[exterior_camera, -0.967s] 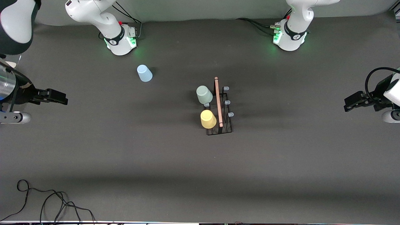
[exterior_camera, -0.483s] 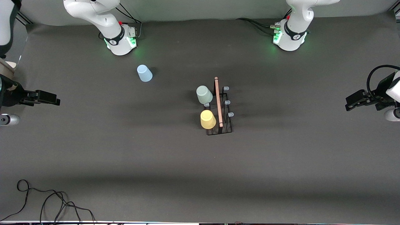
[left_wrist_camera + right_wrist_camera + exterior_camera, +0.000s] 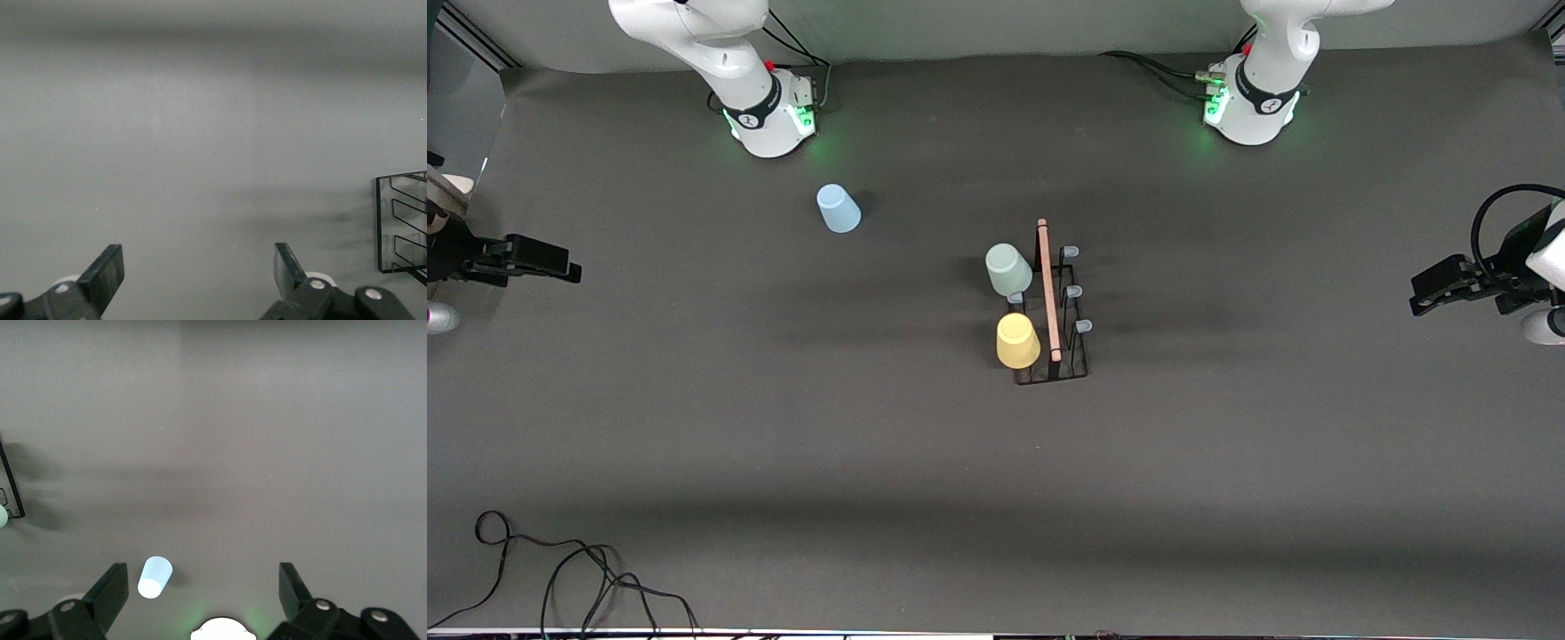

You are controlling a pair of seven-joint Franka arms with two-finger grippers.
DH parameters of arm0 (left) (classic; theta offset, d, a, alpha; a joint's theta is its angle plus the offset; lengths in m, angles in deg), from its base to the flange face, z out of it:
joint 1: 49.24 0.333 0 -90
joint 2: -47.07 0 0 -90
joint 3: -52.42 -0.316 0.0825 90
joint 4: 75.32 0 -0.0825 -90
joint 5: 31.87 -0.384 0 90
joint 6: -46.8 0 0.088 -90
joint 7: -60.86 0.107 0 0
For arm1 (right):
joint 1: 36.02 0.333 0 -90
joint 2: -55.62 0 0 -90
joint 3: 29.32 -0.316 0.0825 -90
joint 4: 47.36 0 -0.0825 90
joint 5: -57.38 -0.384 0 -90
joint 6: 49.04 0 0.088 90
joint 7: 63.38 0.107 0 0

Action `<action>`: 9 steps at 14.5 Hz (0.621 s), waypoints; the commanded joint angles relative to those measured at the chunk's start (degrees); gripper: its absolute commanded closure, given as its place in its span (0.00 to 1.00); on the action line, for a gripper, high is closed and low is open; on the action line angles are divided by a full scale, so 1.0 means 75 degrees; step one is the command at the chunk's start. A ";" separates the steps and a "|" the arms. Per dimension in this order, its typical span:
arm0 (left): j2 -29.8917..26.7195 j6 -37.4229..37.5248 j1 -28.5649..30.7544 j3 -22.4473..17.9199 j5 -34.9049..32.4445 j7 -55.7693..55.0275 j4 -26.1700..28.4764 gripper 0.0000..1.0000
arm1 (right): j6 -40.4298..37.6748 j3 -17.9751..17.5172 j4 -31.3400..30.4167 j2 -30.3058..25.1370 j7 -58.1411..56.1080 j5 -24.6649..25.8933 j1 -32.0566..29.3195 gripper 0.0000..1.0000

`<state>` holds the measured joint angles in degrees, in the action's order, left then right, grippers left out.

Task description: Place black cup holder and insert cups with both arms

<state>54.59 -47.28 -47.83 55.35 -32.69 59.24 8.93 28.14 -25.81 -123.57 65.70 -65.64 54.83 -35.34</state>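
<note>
While both of my arms hang back at the table's two ends, the black cup holder (image 3: 1052, 311) stands mid-table with its wooden handle (image 3: 1048, 289) running along the line from the front camera toward my bases. Nearest the camera on that rack sits the yellow cup (image 3: 1017, 340), upturned over a peg on the row toward my right arm's end. Two pegs farther up the same row sits the grey-green cup (image 3: 1008, 269), also inverted. The three pale-tipped pegs (image 3: 1073, 292) on the row toward my left arm's end stand bare.

My left gripper (image 3: 1436, 294), fingers spread wide and holding nothing, hovers over the table edge at its own end, well apart from the rack. My right gripper (image 3: 538, 260), equally wide and empty, hovers over the table's edge at the right arm's end.

Farthest from the camera, the light blue cup (image 3: 838, 209) stands mouth-down on the mat, alone, close to my right arm's base (image 3: 769, 111). It lies clearly on the right arm's half, so I judge that arm the better placed to fetch it; in the right wrist view it shows between the open fingers (image 3: 110, 590).
</note>
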 commanded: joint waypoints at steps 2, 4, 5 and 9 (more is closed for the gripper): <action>-0.0018 0.0087 0.0000 -0.0027 -0.0008 -0.0031 -0.0042 0.00 | 0.0852 -0.0409 -0.1578 -0.1096 -0.0038 0.0328 -0.0302 0.00; -0.0018 0.0040 0.0000 -0.0027 -0.0020 -0.0031 -0.0054 0.00 | 0.1285 -0.0386 -0.2165 -0.1425 -0.0073 0.0328 -0.0256 0.00; -0.0018 0.0040 0.0000 -0.0015 -0.0020 -0.0031 -0.0054 0.00 | 0.1462 -0.0374 -0.2353 -0.1542 -0.0073 0.0328 -0.0243 0.00; -0.0018 0.0051 0.0000 -0.0015 -0.0020 -0.0031 -0.0042 0.00 | 0.2060 -0.0328 -0.2882 -0.1824 -0.0085 0.0328 -0.0232 0.00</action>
<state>54.65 -47.32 -47.82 55.26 -32.69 59.24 8.93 40.90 -28.14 -141.32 55.02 -65.64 56.10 -36.93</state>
